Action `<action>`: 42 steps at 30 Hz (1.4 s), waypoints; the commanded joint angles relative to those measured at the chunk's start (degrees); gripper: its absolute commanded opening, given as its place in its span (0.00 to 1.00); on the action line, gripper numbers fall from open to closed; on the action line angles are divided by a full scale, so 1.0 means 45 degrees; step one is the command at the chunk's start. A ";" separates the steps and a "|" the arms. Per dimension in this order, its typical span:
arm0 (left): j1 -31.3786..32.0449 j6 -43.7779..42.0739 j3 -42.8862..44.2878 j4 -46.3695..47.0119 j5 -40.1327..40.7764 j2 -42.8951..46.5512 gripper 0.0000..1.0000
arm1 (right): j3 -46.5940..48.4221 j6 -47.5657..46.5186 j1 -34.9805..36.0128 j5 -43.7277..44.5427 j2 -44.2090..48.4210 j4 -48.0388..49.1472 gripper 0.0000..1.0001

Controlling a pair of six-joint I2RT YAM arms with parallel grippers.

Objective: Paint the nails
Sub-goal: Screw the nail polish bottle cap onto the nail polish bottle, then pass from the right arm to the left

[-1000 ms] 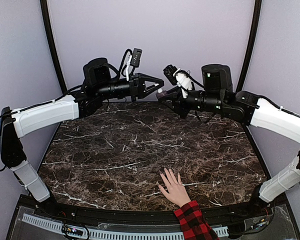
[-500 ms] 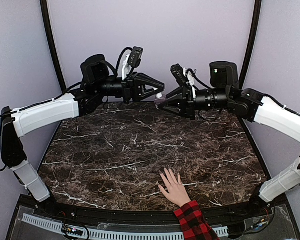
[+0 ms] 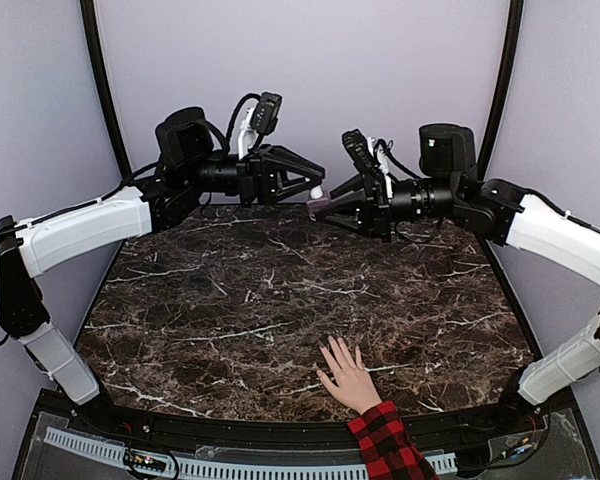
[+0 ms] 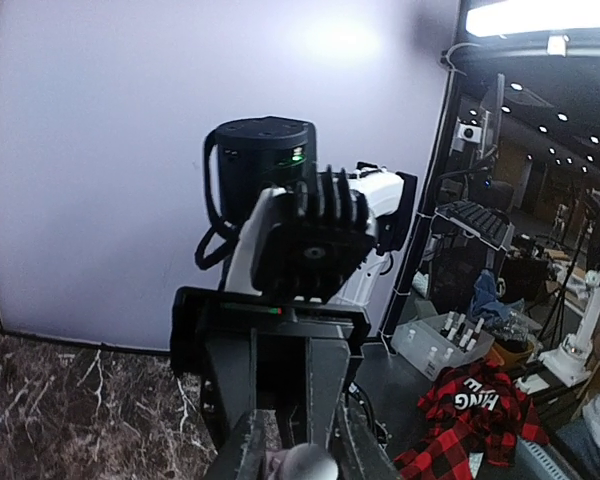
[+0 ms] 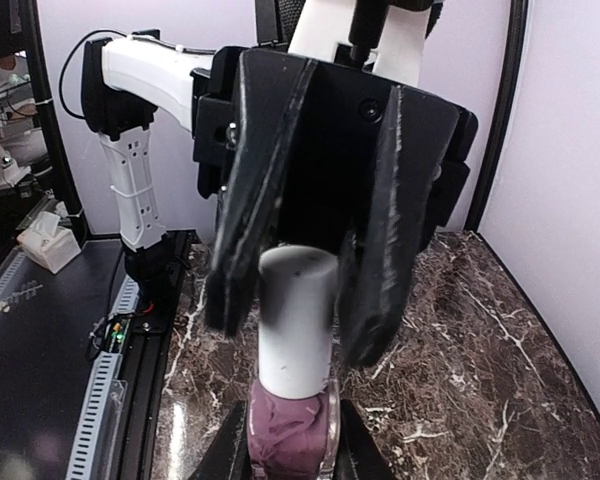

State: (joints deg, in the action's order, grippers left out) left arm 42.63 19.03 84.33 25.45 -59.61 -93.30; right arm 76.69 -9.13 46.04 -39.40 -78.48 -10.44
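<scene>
A light-skinned hand (image 3: 348, 378) in a red-and-black plaid sleeve lies flat near the table's front edge. Its nails (image 3: 327, 346) are too small to make out. High over the far side the two arms meet tip to tip. My right gripper (image 3: 317, 207) (image 5: 285, 452) is shut on a purple polish bottle (image 5: 288, 432). The bottle's white cap (image 5: 297, 320) (image 4: 308, 464) points into my left gripper (image 3: 318, 190) (image 4: 298, 466). That gripper's fingers (image 5: 235, 290) sit close against both sides of the cap.
The dark marble table (image 3: 230, 300) lies well below both grippers. The plaid sleeve (image 3: 385, 445) crosses its front rim. Black frame posts (image 3: 105, 100) and a purple backdrop close in the back. Beyond the table stands a tray of small bottles (image 4: 448, 340).
The right gripper has levelled out and swung the bottle up to face the left gripper. The left gripper has drawn slightly back and up. The hand has stayed still.
</scene>
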 commanded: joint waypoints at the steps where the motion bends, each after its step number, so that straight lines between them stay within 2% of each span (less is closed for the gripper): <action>1: -0.0758 0.0027 -0.0177 -0.1344 0.1425 0.1215 0.33 | -0.0549 -0.0532 0.0083 0.1414 0.0685 0.1185 0.00; 3: -0.0794 -0.0998 0.0022 -0.2439 0.2126 0.1489 0.42 | -0.0720 -0.0468 0.0087 0.2110 0.0674 0.1196 0.00; 7: -0.0812 -0.1722 0.0117 -0.3509 0.2982 0.1925 0.50 | -0.1001 -0.0317 0.0082 0.3330 0.0641 0.1309 0.00; 15: -0.0577 -0.3208 0.1047 -0.6081 0.3538 0.1707 0.51 | -0.1125 -0.0172 0.0098 0.3687 0.0389 0.1543 0.00; 18: -0.0229 -0.3870 0.1708 -0.7454 0.4317 0.1351 0.53 | -0.1135 -0.0059 0.0101 0.3414 0.0288 0.1709 0.00; 27: 0.0321 -0.4326 0.2111 -0.8064 0.5129 0.0810 0.54 | -0.1083 0.0052 0.0236 0.3171 0.0060 0.1872 0.00; 36: 0.0472 -0.4409 0.2467 -0.8061 0.5173 0.0442 0.50 | -0.1084 0.0060 0.0325 0.3130 0.0009 0.1929 0.00; 40: 0.0475 -0.4375 0.2527 -0.8006 0.5064 0.0337 0.39 | -0.1082 0.0046 0.0335 0.3148 -0.0034 0.1929 0.00; 42: 0.0469 -0.4351 0.2528 -0.7940 0.4932 0.0293 0.28 | -0.1079 0.0026 0.0333 0.3148 -0.0033 0.1929 0.00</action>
State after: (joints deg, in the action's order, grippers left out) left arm 44.53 0.01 93.86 -10.83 -36.40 -91.81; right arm 71.55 -9.34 46.89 -24.58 -78.32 -5.56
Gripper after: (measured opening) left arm 0.363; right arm 0.204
